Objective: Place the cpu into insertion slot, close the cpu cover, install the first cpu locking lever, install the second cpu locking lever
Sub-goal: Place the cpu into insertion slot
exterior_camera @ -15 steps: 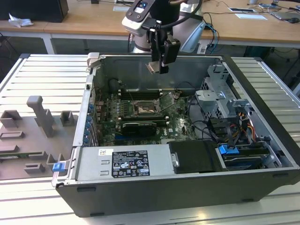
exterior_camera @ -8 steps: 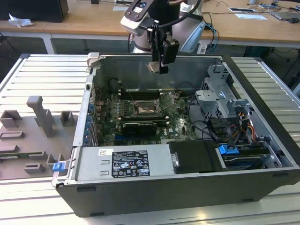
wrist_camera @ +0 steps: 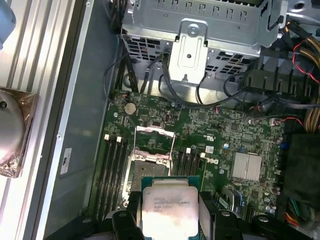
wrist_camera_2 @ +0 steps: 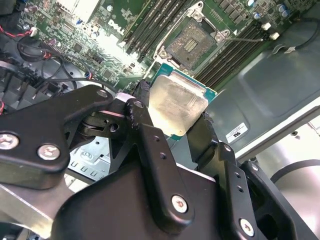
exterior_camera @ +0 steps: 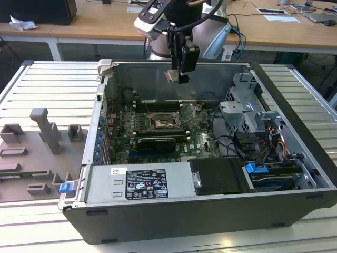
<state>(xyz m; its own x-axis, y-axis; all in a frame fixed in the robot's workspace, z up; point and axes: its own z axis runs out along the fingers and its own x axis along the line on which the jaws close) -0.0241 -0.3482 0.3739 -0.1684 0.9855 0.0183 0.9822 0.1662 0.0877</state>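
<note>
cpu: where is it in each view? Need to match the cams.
Exterior view: the cpu hangs in the pincer, above the open case near its back wall.
Second wrist view: the cpu is in the pincer's grip, with the green board beyond it.
First wrist view: the cpu is in the pincer's grip, overlapping the board.
Shared landmark: the insertion slot, uncovered and empty.

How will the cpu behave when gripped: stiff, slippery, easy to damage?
Probably stiff: the cpu is a flat plate with a metal top. Its smooth top looks slippery, so the claw pinching its edges suits it. Likely light, being thin.
</note>
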